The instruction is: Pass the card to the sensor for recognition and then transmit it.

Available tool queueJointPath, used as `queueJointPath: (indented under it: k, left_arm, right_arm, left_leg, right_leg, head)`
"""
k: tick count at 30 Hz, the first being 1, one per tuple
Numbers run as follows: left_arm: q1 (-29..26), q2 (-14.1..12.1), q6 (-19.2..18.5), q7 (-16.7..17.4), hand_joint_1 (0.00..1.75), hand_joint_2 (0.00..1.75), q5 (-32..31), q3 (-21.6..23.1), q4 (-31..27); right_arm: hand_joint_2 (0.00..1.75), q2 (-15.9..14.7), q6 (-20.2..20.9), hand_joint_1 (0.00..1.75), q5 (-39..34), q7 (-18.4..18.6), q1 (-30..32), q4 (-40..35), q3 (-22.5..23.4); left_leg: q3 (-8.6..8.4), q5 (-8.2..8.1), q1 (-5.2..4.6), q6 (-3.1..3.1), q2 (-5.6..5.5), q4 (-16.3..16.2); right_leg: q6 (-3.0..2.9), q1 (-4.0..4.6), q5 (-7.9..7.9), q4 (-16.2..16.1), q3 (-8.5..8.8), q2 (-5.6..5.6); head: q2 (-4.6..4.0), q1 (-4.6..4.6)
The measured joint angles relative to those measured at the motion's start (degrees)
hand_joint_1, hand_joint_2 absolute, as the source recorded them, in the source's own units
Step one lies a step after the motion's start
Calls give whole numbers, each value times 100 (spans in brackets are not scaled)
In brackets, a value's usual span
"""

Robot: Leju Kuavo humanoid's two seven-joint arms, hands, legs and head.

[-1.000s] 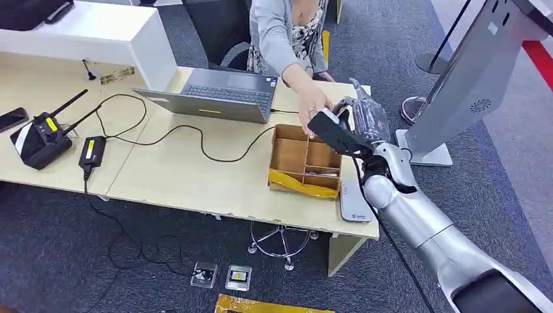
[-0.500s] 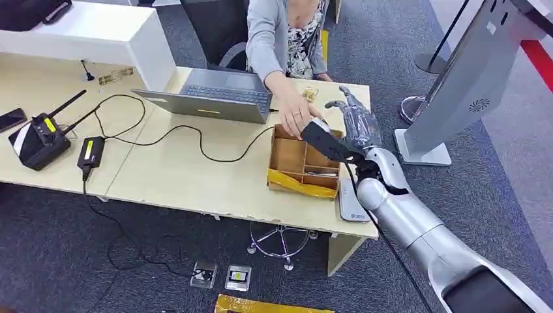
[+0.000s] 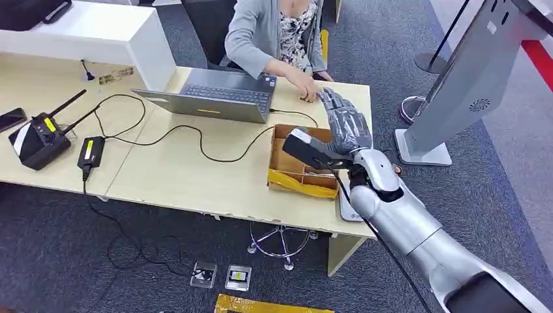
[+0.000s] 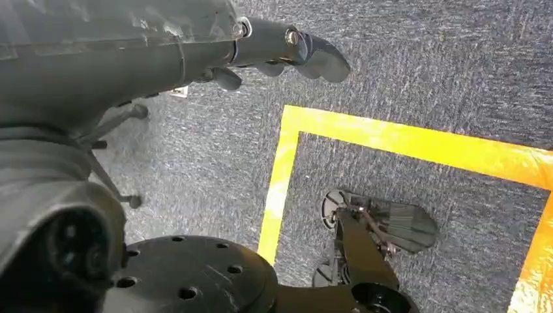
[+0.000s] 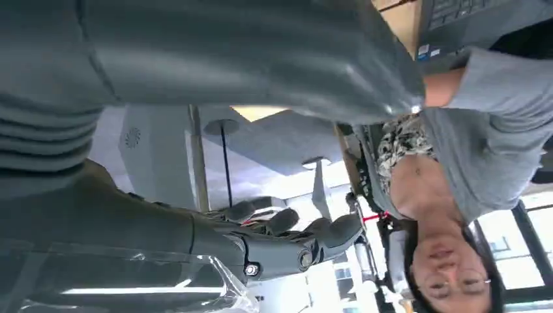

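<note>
Head: my right hand [image 3: 345,127] over the cardboard box [image 3: 303,171], fingers spread, empty. Person's hand [image 3: 305,93] at its 11 o'clock on the desk [image 3: 195,176]. Card: can't make it out anywhere.
Right wrist: fingers [image 5: 326,236] apart, nothing between.
Left wrist: left hand [image 4: 215,45] loose, empty, over carpet [image 4: 424,72].

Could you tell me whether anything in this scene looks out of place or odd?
Yes: a black cable trails off the desk edge to the floor.
</note>
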State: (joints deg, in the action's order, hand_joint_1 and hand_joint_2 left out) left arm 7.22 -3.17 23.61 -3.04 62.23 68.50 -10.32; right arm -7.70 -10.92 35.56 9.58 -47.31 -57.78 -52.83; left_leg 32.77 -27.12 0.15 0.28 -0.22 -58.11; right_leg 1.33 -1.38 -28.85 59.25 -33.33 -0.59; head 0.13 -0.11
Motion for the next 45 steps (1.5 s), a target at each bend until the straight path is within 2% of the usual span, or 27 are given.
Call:
queueJointPath:
  k: [3, 5, 6, 10, 12, 16, 20, 22, 25, 29, 37, 42, 45]
  left_arm:
    - [-1, 0, 37, 0, 0, 0, 72, 0, 0]
    - [-9, 0, 48, 0, 0, 0, 103, 0, 0]
    - [-19, 0, 52, 0, 0, 0, 111, -4, 0]
    - [-30, 0, 70, 13, 0, 0, 146, -7, 0]
    - [-28, 0, 118, 61, 0, 0, 157, -7, 0]
    - [-30, 59, 483, 133, 0, 0, 164, -9, 0]
    - [-27, 107, 531, 181, 0, 0, 153, -9, -4]
    - [-27, 116, 560, 234, 0, 0, 146, -9, -4]
    - [-25, 142, 592, 395, 0, 0, 135, -9, -2]
    - [-24, 171, 603, 518, 0, 0, 101, -7, -2]
    - [-18, 203, 627, 627, 0, 0, 48, -7, -2]
    - [-16, 227, 747, 664, 0, 0, 17, -7, -4]
    - [-16, 245, 547, 664, 0, 0, -7, -7, -7]
  right_arm:
    - [0, -122, 242, 0, -2, 164, 118, -481, -59]
    - [0, -247, 303, 0, 99, 420, 239, -877, -79]
    - [175, -324, 328, 0, 195, 549, 289, -1102, -101]
    - [175, -741, 557, 0, 519, 1033, 511, -2243, -260]
    - [175, -811, 614, 0, 689, 1185, 602, -2533, -324]
    - [175, -896, 633, 0, 923, 1392, 833, -3040, -411]
    - [175, -983, 461, 0, 1969, 1811, 1038, -3391, -516]
    - [175, -1001, 380, 0, 2120, 1967, 1230, -3444, -555]
    - [175, -992, 142, 0, 2148, 2052, 1525, -3418, -620]
    - [175, -933, -55, 0, 1936, 1829, 1880, -3363, -680]
    - [175, -603, 39, 0, 1722, 1895, 2245, -3140, -778]
    - [175, -424, 144, 0, 1868, 2030, 2291, -3018, -774]
    - [175, -298, 247, 0, 2093, 2142, 2324, -2857, -758]
  left_leg:
    - [0, 0, 0, 0, 3, 0]
    - [1, 0, 0, 0, 3, 0]
    - [1, -1, 0, 0, 3, 0]
    - [1, -4, 0, -2, 4, 0]
    - [-1, -7, 0, -6, 9, 0]
    - [-2, -7, 2, -6, 9, 0]
    - [-3, -7, 3, -6, 9, 0]
    - [-2, -7, 3, -7, 9, 1]
    - [0, -8, 3, -7, 8, 1]
    - [1, -9, 4, -8, 8, 1]
    - [1, -11, 10, -13, 8, 2]
    - [0, -11, 10, -13, 8, 2]
    - [1, -11, 10, -13, 8, 2]
  right_leg:
    - [0, 0, 0, -1, -1, 2]
    - [0, 0, 0, -1, -1, 1]
    - [0, 0, 0, -2, -1, 1]
    - [0, 0, 0, -3, -1, 4]
    - [0, 0, 0, -3, -1, 16]
    - [0, 1, 0, -4, -2, 15]
    - [0, 3, 0, -4, -1, 16]
    - [0, 2, 0, -4, 0, 14]
    - [0, 2, 0, -4, 0, 14]
    - [0, 3, -1, -4, -1, 14]
    - [-2, 9, -2, -4, -1, 15]
    - [-2, 9, -2, -4, -1, 15]
    - [-2, 9, -2, -3, -1, 15]
  head:
    - [0, 2]
    - [0, 2]
    - [0, 2]
    - [0, 5]
    - [0, 4]
    - [0, 2]
    - [0, 2]
    - [0, 2]
    - [0, 0]
    - [0, 2]
    - [0, 2]
    - [0, 2]
    - [0, 4]
